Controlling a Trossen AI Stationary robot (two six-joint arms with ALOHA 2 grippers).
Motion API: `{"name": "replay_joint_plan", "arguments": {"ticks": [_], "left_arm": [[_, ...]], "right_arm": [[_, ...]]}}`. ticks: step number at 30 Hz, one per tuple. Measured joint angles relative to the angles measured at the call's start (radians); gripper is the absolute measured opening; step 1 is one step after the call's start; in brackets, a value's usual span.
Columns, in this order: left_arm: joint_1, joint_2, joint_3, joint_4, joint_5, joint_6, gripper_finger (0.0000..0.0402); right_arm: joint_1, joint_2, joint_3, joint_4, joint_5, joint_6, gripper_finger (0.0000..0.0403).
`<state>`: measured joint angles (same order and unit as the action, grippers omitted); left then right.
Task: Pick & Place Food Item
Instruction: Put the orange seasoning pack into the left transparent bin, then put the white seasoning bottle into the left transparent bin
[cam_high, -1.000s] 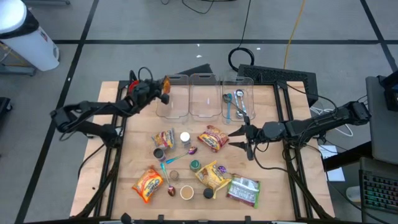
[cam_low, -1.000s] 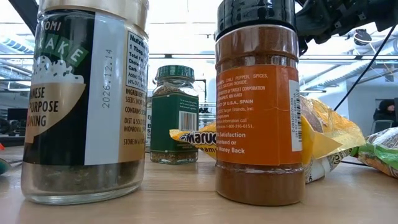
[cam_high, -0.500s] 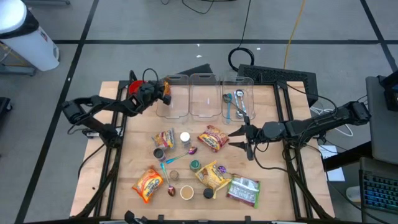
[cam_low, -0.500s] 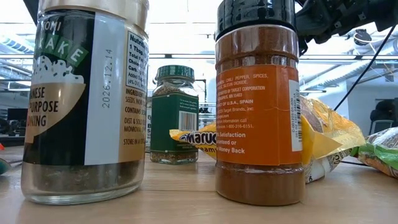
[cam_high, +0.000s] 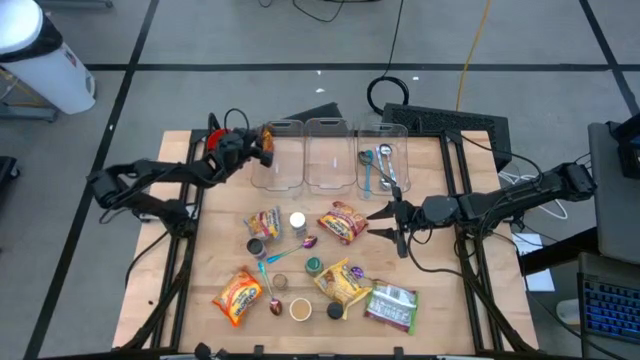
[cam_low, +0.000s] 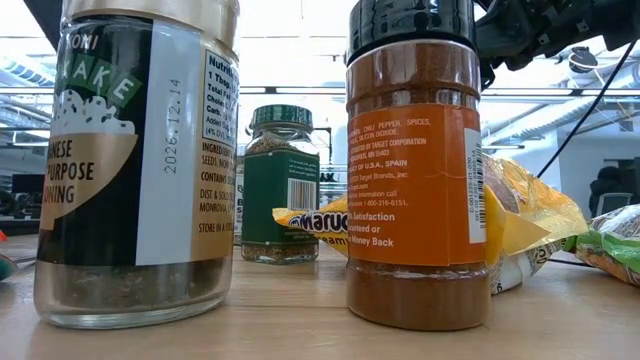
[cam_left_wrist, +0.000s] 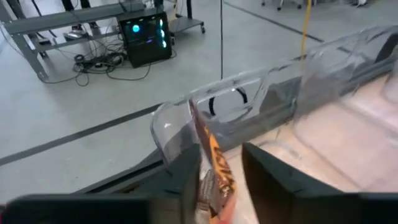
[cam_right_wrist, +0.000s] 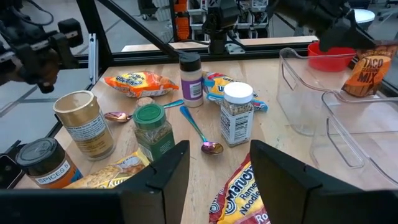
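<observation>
My left gripper (cam_high: 258, 147) is opening around an orange taco-mix packet (cam_high: 266, 137) at the left wall of the leftmost of three clear bins (cam_high: 280, 160). The packet also shows in the left wrist view (cam_left_wrist: 211, 155) and in the right wrist view (cam_right_wrist: 367, 71). My right gripper (cam_high: 378, 222) is open and empty. It hovers just right of a Maruchan ramen packet (cam_high: 342, 222), which lies flat on the table and shows below the fingers in the right wrist view (cam_right_wrist: 239, 199). My left gripper is letting go of the taco-mix packet's lower part (cam_left_wrist: 216, 171), which is still between its two parted fingers (cam_left_wrist: 186, 177). The packet stands upright and edge-on, with its top (cam_left_wrist: 196, 115) above the fingertips. It is lifted clear of the table, at the rim (cam_left_wrist: 171, 121) of the leftmost bin.
The right bin (cam_high: 383, 165) holds spoons. The table's middle is strewn with spice jars (cam_right_wrist: 237, 112), loose spoons (cam_right_wrist: 198, 132), snack bags (cam_high: 238, 295) and a green packet (cam_high: 392, 307). A red object (cam_right_wrist: 333, 56) sits just left of the left bin. The low view shows two jars (cam_low: 415, 160) close up.
My left arm's elbow has swung a little to the right and back. Its gripper has stayed at the leftmost bin's wall with the packet. My right arm has kept still.
</observation>
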<state>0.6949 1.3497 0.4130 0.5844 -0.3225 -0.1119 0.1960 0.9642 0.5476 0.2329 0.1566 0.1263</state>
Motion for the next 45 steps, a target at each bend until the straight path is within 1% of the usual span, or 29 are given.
{"name": "replay_joint_plan", "arguments": {"ticks": [3,6,9,13,16,18,19,20,21,22,25,27,28,31,35,40,45], "left_arm": [[-0.023,-0.070,0.000,-0.054,0.030,-0.014,0.0171],[-0.061,-0.149,0.000,-0.108,0.097,-0.034,0.0200],[-0.108,-0.229,0.000,-0.154,0.186,-0.044,0.0220],[-0.177,-0.337,0.000,-0.209,0.313,-0.054,0.0233],[-0.244,-0.407,0.000,-0.224,0.427,-0.129,0.0234],[-0.306,-0.431,0.019,-0.246,0.522,-0.186,0.0234],[-0.343,-0.433,0.040,-0.279,0.551,-0.195,0.0234],[-0.384,-0.434,0.067,-0.336,0.556,-0.191,0.0234],[-0.432,-0.434,0.100,-0.406,0.535,-0.163,0.0235],[-0.482,-0.429,0.140,-0.492,0.482,-0.122,0.0235],[-0.627,-0.356,0.274,-0.733,0.272,-0.009,0.0235],[-0.696,-0.301,0.339,-0.839,0.179,0.017,0.0237],[-0.724,-0.274,0.367,-0.855,0.158,0.020,0.0240],[-0.776,-0.191,0.422,-0.845,0.140,0.003,0.0256],[-0.795,-0.069,0.461,-0.856,0.137,-0.031,0.0290],[-0.787,0.014,0.466,-0.868,0.138,-0.023,0.0324],[-0.763,0.061,0.466,-0.864,0.138,-0.050,0.0332]], "right_arm": [[0.000,0.000,0.000,0.000,0.000,0.000,0.0160],[0.000,0.000,0.000,0.000,0.000,0.000,0.0160],[0.000,0.000,0.000,-0.001,0.000,0.000,0.0160],[0.000,0.000,0.000,-0.002,0.000,0.000,0.0160],[0.000,0.000,0.000,-0.002,0.000,0.000,0.0160],[0.000,0.000,0.000,-0.002,-0.001,0.000,0.0160],[0.000,0.000,0.000,-0.002,-0.001,0.000,0.0160],[0.000,0.000,0.000,-0.002,-0.001,0.000,0.0160],[0.000,0.000,0.000,-0.002,-0.001,-0.001,0.0160],[0.000,0.000,0.000,-0.002,-0.001,-0.003,0.0160],[0.000,0.000,0.000,-0.002,-0.001,-0.006,0.0160],[0.000,0.000,0.000,-0.003,-0.001,-0.007,0.0160],[0.000,0.000,0.000,-0.002,-0.001,-0.007,0.0160],[0.000,0.000,-0.012,0.012,-0.001,-0.007,0.0160],[0.000,0.000,-0.048,0.072,-0.001,-0.008,0.0160],[0.000,0.000,-0.063,0.115,-0.001,-0.007,0.0160],[0.000,0.000,-0.063,0.115,-0.001,-0.008,0.0160]]}}
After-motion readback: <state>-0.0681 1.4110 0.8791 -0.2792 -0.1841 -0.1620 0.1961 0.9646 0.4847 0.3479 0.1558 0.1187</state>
